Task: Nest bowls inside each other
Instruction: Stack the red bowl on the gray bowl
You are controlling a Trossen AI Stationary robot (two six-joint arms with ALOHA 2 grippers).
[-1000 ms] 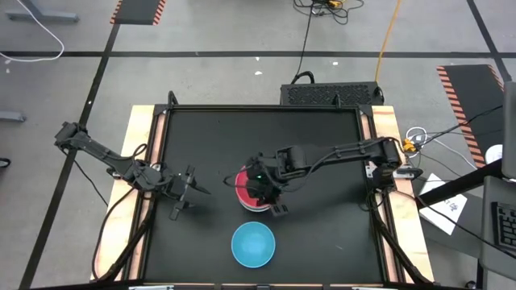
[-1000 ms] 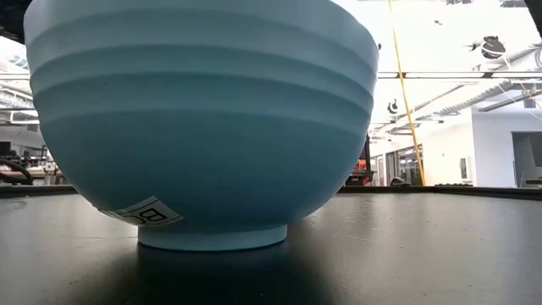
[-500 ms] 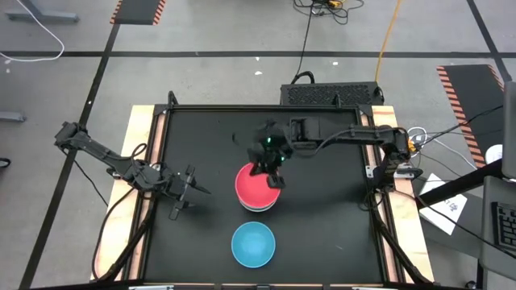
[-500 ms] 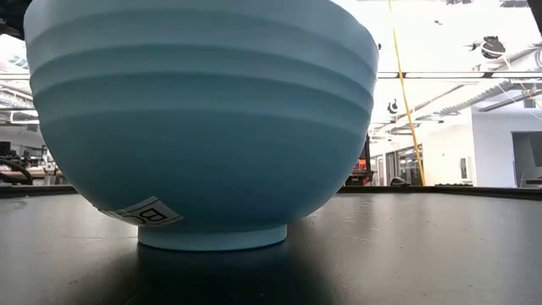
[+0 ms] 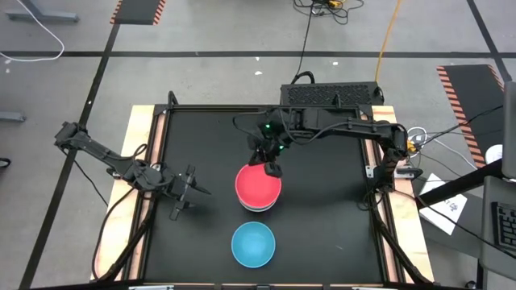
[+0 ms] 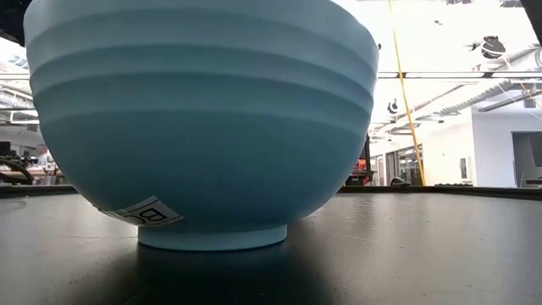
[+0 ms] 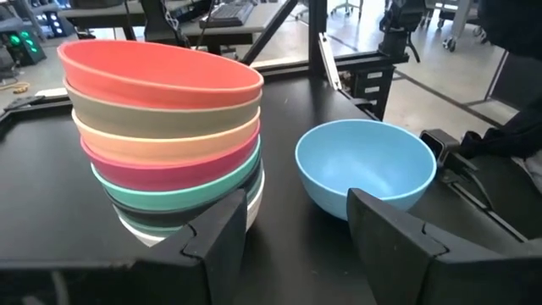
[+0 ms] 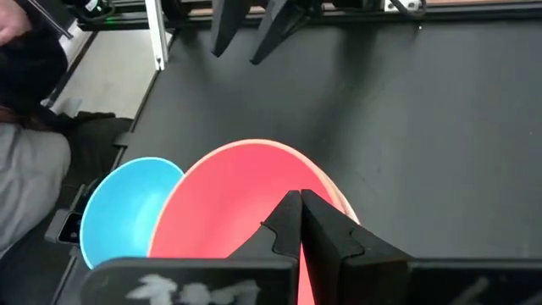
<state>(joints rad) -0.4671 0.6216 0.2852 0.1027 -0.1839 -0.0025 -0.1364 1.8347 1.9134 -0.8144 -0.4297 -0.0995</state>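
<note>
A stack of nested bowls (image 5: 258, 189) with the red bowl (image 7: 157, 72) on top sits mid-desk (image 5: 330, 234), and the light blue bowl (image 5: 253, 244) stands alone just beside the stack, toward the desk's front edge. The right gripper (image 5: 272, 165) hovers over the stack's far rim, fingers closed on nothing, while the left gripper (image 5: 187, 193) waits off to the stack's side, fingers apart and empty

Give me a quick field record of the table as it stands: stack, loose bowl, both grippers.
stack: nested bowls at table centre, red bowl on top, sitting tilted
stack order seen from the side: red, olive-brown, peach-orange, magenta, teal, then darker and white ones at the base
loose bowl: light blue bowl, upright, empty, apart from the stack on its near side
left gripper: open, empty, at the table's left side, facing the stack
right gripper: shut, empty, above the stack's far rim
left to do: light blue bowl not yet nested
</note>
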